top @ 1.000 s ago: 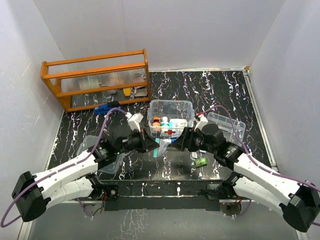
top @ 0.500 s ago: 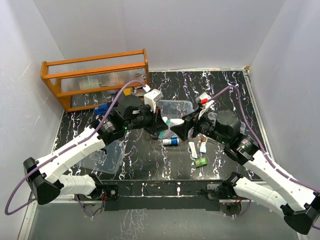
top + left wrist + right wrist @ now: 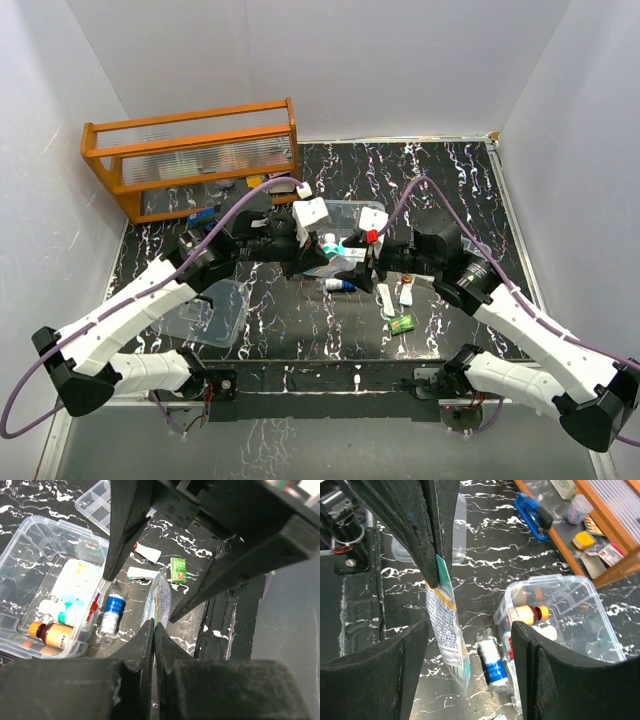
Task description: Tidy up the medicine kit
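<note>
Medicine kit (image 3: pixel 60 523) holds a brown bottle (image 3: pixel 54 633) and white bottles (image 3: pixel 56 608).

The worktop (image 3: pixel 440 180) is black with white marbling. An orange rack (image 3: pixel 190 160) stands at its back left corner, with a small blue item (image 3: pixel 200 214) on the surface at the rack's foot. Near the middle sits the clear kit (image 3: pixel 350 206), lid off. A blue-labelled bottle (image 3: pixel 338 285) lies on its side just beside the kit's front wall. To the right of the bottle lie two small white pieces (image 3: pixel 386 299) and a green packet (image 3: pixel 403 323), close together. The clear lid (image 3: pixel 215 310) lies flat at the front left, well apart from the kit. A clear divided tray (image 3: pixel 97 500) sits beside the kit.
</note>
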